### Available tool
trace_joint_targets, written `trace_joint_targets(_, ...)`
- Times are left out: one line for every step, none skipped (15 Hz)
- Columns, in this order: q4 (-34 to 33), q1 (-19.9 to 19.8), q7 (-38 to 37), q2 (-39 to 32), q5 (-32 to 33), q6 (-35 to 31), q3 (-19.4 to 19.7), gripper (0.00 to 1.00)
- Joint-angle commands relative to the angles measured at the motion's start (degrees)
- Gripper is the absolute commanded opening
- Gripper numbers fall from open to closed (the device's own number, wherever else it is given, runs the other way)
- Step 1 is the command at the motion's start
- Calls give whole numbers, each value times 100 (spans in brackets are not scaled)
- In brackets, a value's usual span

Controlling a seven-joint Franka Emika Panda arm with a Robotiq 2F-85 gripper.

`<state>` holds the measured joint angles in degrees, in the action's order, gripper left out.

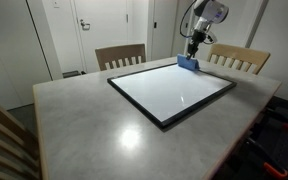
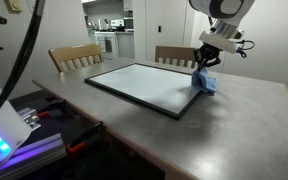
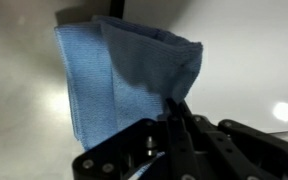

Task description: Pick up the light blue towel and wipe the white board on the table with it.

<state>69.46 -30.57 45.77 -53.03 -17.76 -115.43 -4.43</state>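
1. The gripper [image 1: 193,48] points down over the far corner of the white board [image 1: 172,92], at the end of the arm [image 1: 206,14] that comes in from the edge of the table [image 1: 84,125] with the clamps.
2. Its jaws are pressed together on a fold of the light blue towel [image 3: 114,80]. In the wrist view the dark fingers [image 3: 179,120] meet at the cloth's lower edge with no gap between them, and the cloth fans away from them to fill much of the picture.
3. In both exterior views the light blue towel [image 1: 188,63] hangs bunched just below the gripper [image 2: 206,62], right at the board's corner. Its lower end reaches the black frame there.
4. Whether the cloth [image 2: 205,83] presses on the glossy white surface or only brushes the frame and the table beside it cannot be told at this size.
5. The white board [image 2: 144,85] lies flat on the grey table [image 2: 219,135], lined up with the table's edges. It takes up the middle of the top, with bare grey all around it.
6. The board's white face shows a faint glare, and the table top carries soft reflections of the ceiling lights.
7. Two slatted wooden chairs [image 1: 120,56] [image 1: 239,58] stand pushed up to the far side of the table — one on each side of the gripper, both apart from it.
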Motion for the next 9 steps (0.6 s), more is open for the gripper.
trace_joint_targets(-79, -40, 99, -93, -183, 274, -198, 1)
trace_joint_targets(-62, -26, 94, -104, -194, 316, -232, 1)
trace_joint_targets(-79, 40, 131, -134, -259, 396, -179, 1)
trace_joint_targets(-52, 64, 118, -141, -275, 445, -190, 1)
trace_joint_targets(-22, 90, 96, -145, -307, 492, -185, 1)
trace_joint_targets(61, 60, 32, -128, -268, 481, -263, 1)
trace_joint_targets(26, 132, 25, -158, -339, 547, -174, 1)
trace_joint_targets(-43, 131, -19, -216, -353, 601, -168, 1)
trace_joint_targets(-43, 131, -25, -231, -368, 651, -169, 1)
